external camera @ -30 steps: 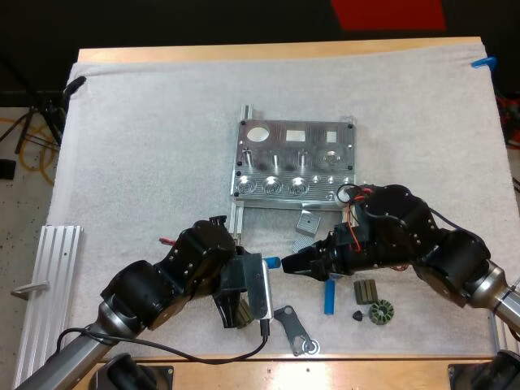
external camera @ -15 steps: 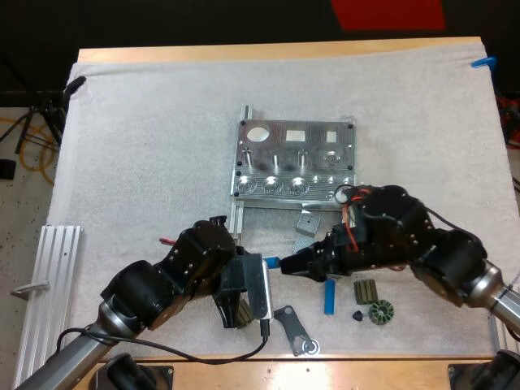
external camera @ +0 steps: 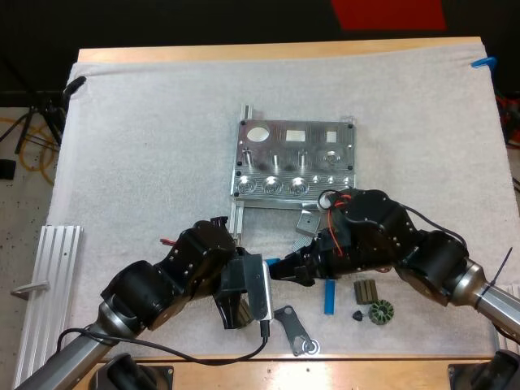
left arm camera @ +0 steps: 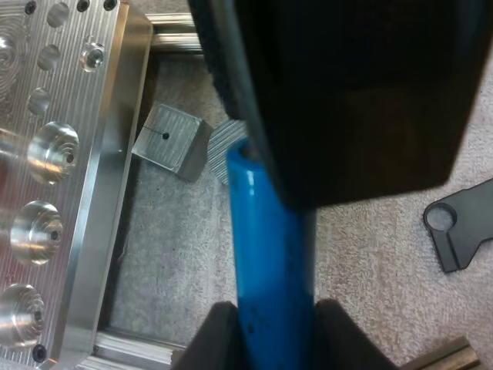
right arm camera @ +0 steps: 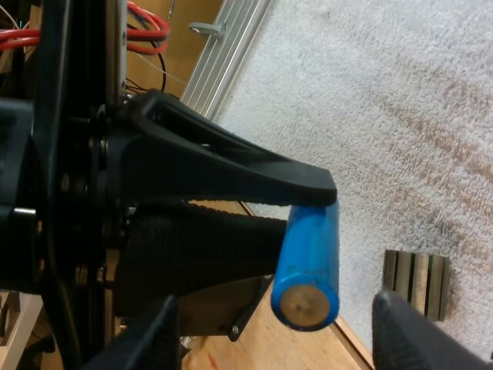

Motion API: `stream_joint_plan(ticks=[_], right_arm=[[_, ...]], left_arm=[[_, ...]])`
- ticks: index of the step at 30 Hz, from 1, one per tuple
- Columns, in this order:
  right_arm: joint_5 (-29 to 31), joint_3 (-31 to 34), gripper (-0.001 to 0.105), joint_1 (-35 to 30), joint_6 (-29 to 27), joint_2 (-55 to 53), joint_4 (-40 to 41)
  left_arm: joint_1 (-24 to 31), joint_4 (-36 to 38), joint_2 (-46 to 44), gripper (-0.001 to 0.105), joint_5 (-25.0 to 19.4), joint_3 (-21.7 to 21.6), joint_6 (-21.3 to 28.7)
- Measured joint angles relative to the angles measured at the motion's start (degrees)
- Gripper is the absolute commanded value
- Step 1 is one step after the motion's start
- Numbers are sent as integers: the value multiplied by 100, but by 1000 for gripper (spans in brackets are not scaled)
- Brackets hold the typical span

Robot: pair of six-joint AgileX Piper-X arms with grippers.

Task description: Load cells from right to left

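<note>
The metal fixture (external camera: 294,162) lies mid-mat, and its edge with round sockets (left arm camera: 69,154) passes beside my left gripper. My left gripper (external camera: 260,266) (left arm camera: 269,339) is shut on a blue cylinder (external camera: 271,262) (left arm camera: 273,262), pressing it from both sides. My right gripper (external camera: 281,272) (right arm camera: 283,331) has come up to that cylinder's free end (right arm camera: 312,258); its fingers stand apart on either side of the end and clear of it. One black right finger hangs over the cylinder in the left wrist view.
A second blue cylinder (external camera: 329,296) lies on the mat under my right arm. Near it are a dark ribbed part (external camera: 366,290) (right arm camera: 416,284), a small gear (external camera: 380,312) and a black bracket (external camera: 294,327). A small metal block (external camera: 307,221) sits below the fixture. A ribbed rail (external camera: 49,276) lies at the left.
My right gripper has moved left, up to the blue cylinder held by my left gripper. The left arm has stayed put.
</note>
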Motion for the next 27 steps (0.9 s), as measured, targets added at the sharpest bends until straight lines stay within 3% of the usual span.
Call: stream_joint_plan(ticks=[27], right_arm=[[0,0,54,0,102,124,-100]], left_arm=[[0,0,0,14,218,0,0]])
